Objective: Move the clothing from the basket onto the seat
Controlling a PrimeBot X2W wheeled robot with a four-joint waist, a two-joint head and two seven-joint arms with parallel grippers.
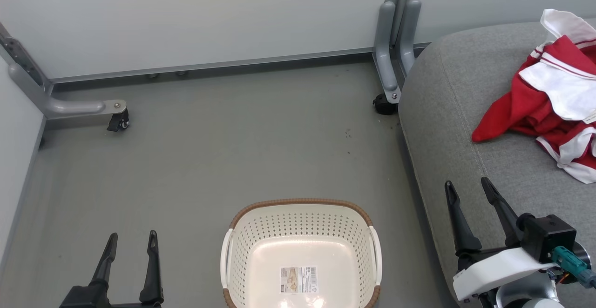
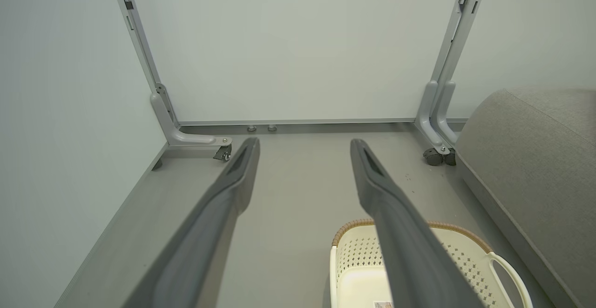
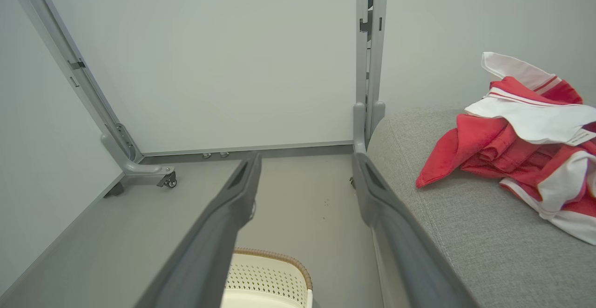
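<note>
The red and white clothing [image 1: 549,98] [image 3: 521,136] lies crumpled on the grey seat [image 1: 465,126] [image 3: 465,233] [image 2: 535,159] at the right. On the floor at the bottom centre stands the cream basket [image 1: 302,222] [image 2: 363,257] [image 3: 270,275], holding just a label on its bottom. My left gripper [image 1: 132,239] [image 2: 302,147] hangs open over the floor to the basket's left, holding nothing. My right gripper [image 1: 468,183] [image 3: 305,161] is open above the seat's front edge, well short of the clothing, with nothing between its fingers.
Pale partition walls close off the back and left. Their grey metal feet with castors [image 1: 118,119] [image 1: 385,104] stand on the grey floor [image 1: 233,159]. Open floor lies between the basket and the back wall.
</note>
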